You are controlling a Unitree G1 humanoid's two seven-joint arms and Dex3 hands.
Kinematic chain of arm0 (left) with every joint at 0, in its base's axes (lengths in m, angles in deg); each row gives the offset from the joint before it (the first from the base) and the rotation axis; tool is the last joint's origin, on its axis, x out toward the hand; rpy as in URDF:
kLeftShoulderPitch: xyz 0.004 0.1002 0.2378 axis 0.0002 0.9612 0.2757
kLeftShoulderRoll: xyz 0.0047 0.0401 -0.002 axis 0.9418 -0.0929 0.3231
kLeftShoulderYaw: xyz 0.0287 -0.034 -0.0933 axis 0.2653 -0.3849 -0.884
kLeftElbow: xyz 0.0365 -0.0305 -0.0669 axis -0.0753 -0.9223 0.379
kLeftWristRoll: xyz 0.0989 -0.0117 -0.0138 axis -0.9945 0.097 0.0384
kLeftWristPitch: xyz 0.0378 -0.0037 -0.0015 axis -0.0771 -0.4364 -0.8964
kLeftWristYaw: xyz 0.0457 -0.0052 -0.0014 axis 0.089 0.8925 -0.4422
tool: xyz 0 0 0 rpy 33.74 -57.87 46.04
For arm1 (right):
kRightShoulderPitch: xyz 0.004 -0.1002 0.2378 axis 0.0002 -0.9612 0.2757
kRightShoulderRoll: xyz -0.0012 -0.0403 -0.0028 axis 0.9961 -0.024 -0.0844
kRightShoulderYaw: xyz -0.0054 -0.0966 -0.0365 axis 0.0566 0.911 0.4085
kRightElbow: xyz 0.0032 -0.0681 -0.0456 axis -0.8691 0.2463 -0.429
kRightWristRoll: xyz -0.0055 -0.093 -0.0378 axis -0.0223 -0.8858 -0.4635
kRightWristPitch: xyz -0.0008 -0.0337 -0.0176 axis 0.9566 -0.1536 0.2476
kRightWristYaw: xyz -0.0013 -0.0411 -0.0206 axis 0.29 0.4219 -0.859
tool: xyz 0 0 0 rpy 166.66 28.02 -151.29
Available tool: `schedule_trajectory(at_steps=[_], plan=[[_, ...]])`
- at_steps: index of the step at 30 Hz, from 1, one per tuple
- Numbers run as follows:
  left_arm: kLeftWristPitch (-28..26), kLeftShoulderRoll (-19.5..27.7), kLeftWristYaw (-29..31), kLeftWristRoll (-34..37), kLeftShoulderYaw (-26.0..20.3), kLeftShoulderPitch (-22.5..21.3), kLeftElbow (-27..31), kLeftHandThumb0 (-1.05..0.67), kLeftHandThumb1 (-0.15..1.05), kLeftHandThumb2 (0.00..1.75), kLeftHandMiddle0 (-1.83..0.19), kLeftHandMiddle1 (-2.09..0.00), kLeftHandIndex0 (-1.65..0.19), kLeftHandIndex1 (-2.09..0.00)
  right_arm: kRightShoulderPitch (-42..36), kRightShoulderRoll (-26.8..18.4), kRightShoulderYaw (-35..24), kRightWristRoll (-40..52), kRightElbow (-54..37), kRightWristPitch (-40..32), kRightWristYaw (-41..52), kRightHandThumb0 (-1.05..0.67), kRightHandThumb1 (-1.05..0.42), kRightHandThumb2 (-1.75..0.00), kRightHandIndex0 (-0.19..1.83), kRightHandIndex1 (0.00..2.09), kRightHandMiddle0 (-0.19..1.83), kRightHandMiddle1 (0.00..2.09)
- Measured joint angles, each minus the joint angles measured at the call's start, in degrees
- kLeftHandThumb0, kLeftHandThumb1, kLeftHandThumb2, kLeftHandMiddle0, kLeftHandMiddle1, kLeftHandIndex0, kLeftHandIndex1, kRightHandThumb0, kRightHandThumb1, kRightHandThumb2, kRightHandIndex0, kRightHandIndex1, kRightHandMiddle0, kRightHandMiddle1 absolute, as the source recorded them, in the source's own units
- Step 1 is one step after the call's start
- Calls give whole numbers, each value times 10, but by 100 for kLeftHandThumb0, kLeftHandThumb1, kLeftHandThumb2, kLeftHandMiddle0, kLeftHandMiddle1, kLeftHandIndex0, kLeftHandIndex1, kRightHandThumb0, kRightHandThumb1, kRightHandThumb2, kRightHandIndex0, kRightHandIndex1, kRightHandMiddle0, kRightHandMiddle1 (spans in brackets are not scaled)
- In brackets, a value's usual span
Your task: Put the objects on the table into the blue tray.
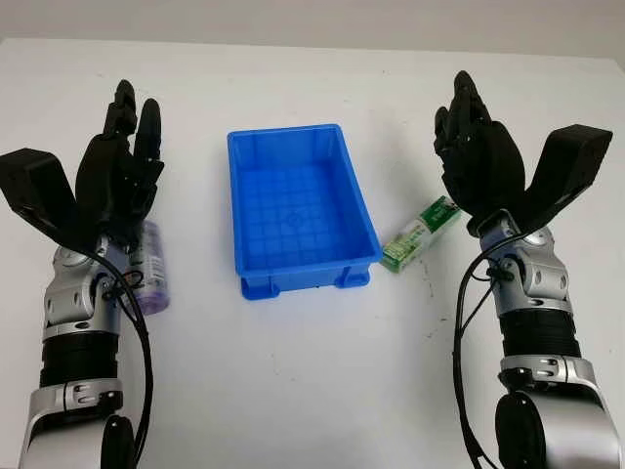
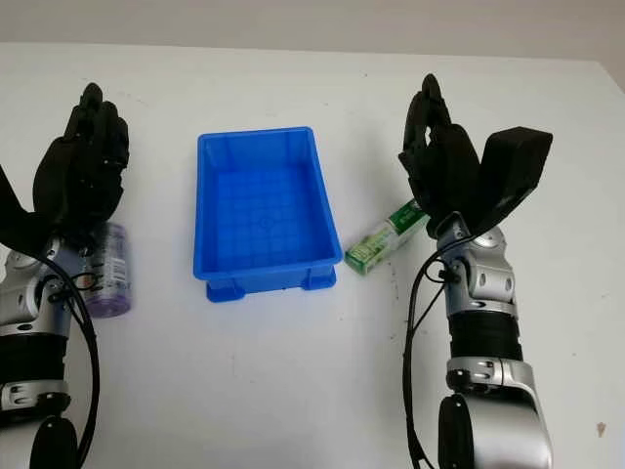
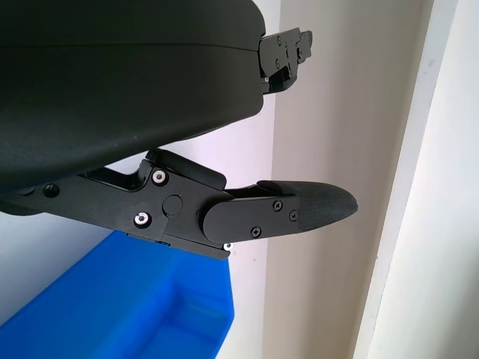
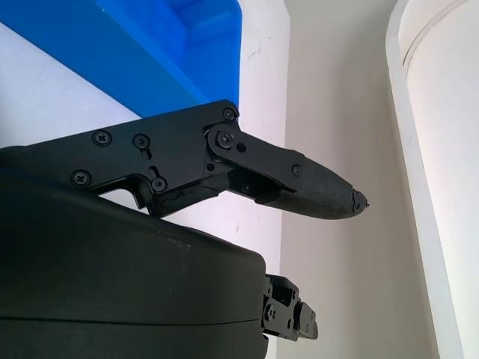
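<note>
A blue tray point(image 1: 240, 188) stands in the middle of the white table, with nothing in it. A purple-capped clear bottle point(image 1: 153, 269) lies on its side left of the tray, partly hidden behind my left hand point(image 1: 125, 166). That hand is raised above the bottle, open, holding nothing. A green and white box point(image 1: 420, 234) lies right of the tray. My right hand point(image 1: 474, 147) is raised just beyond and right of the box, open and holding nothing. A corner of the tray point(image 3: 150, 307) shows in the left wrist view, and the tray point(image 4: 179, 37) again in the right wrist view.
The white table point(image 1: 322, 371) spreads bare in front of the tray and behind it. A pale wall point(image 1: 312, 20) runs along the table's far edge.
</note>
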Motion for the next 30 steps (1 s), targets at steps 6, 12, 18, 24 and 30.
schedule_trajectory(at_steps=[6,12,18,24,30], plan=[[-9,0,-1,0,0,7,15,-67,105,47,19,0,19,0,-9,0,1,0,-11,-10,0,-69,-105,-74,-19,0,-19,0],[-9,0,0,1,0,6,2,-67,105,45,19,0,19,0,-8,-4,-1,5,-7,-17,19,-66,-105,-68,-19,0,-19,0],[-7,0,-2,1,1,4,-4,-67,105,46,19,0,19,0,11,-92,23,-41,-62,-14,79,-66,-102,-13,-9,6,-6,7],[7,-3,7,7,2,2,-12,-66,105,47,19,0,19,0,43,-212,68,-120,-122,13,168,-45,-82,-2,21,20,19,23],[6,-4,6,8,4,2,-11,-66,105,47,19,0,19,0,64,-302,110,-157,-163,26,283,-35,-72,-5,46,23,43,19]])
